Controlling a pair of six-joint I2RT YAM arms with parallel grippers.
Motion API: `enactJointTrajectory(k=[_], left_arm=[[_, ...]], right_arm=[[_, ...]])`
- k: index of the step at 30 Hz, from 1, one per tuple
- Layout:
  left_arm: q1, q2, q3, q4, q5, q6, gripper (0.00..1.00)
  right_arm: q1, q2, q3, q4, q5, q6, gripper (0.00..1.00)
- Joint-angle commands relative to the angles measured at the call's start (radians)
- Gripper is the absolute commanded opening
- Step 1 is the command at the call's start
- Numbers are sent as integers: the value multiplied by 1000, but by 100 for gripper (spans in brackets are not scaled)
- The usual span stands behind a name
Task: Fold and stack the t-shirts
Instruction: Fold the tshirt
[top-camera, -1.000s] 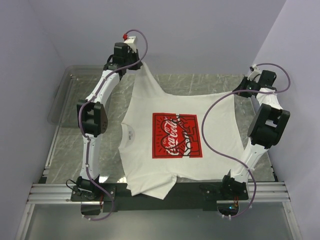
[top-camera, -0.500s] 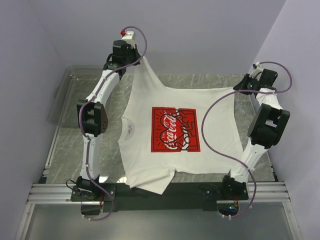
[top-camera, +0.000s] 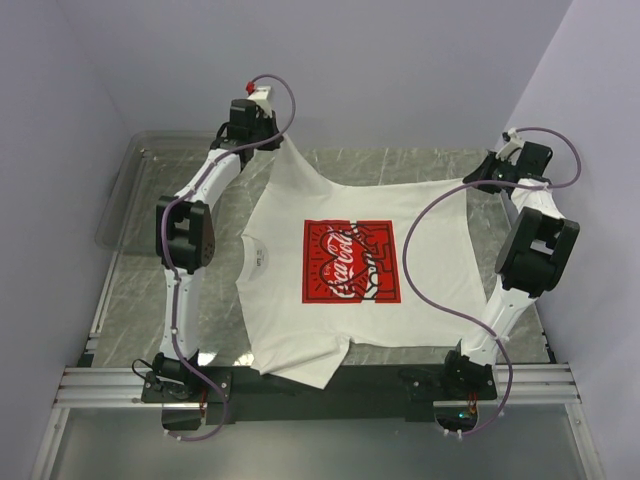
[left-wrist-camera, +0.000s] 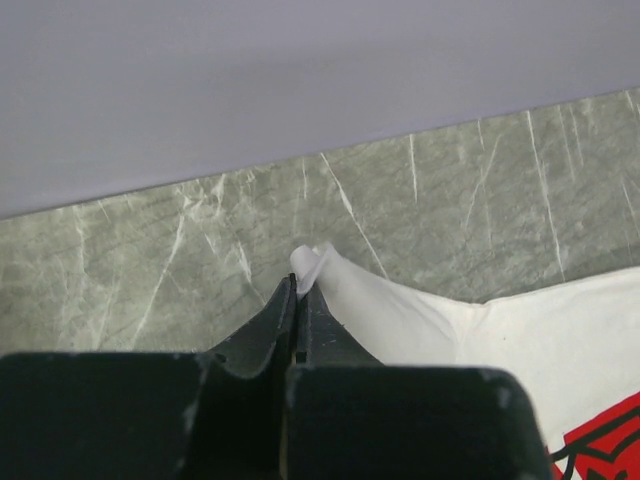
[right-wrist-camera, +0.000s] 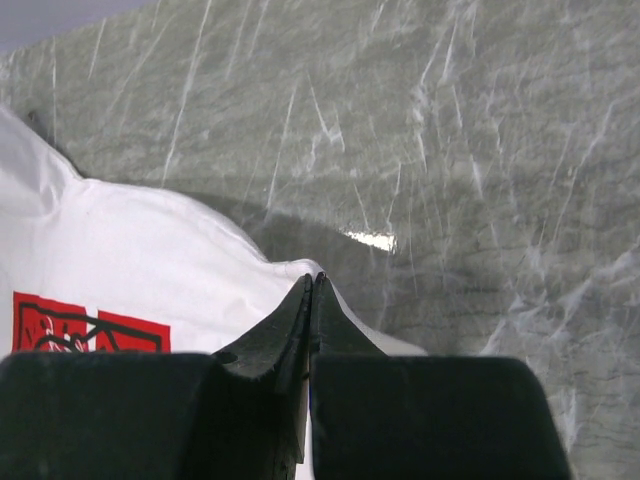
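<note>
A white t-shirt (top-camera: 350, 265) with a red square Coca-Cola heart print (top-camera: 349, 260) hangs spread between both arms above the grey marble table (top-camera: 140, 290), collar to the left. My left gripper (top-camera: 272, 135) is shut on its far-left corner; a tuft of white cloth (left-wrist-camera: 312, 262) sticks out past the closed tips of the left gripper (left-wrist-camera: 296, 283). At the far right my right gripper (top-camera: 478, 178) is shut on the other far corner, the shirt fabric (right-wrist-camera: 120, 250) pinched at the tips of the right gripper (right-wrist-camera: 314, 281). The near hem droops over the table's front edge.
A clear plastic bin (top-camera: 125, 190) stands at the table's left side, behind the left arm. Walls close in at the back, left and right. A metal rail (top-camera: 320, 385) runs along the near edge, with both arm bases on it.
Both grippers have kept their grip on the shirt. The left gripper has come down slightly and the shirt's near hem has been drawn a little away from the front edge.
</note>
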Motion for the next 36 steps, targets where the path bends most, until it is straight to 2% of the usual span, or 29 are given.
enactJointTrajectory(k=[1, 22, 36], left_arm=[[5, -92, -64, 64, 45, 3, 0], [5, -408, -490, 156, 88, 38, 0], [5, -593, -696, 170, 88, 32, 0]], right_arm=[[-8, -38, -25, 45, -25, -20, 0], [-59, -132, -164, 72, -76, -70, 0], [-90, -173, -223, 69, -76, -90, 0]])
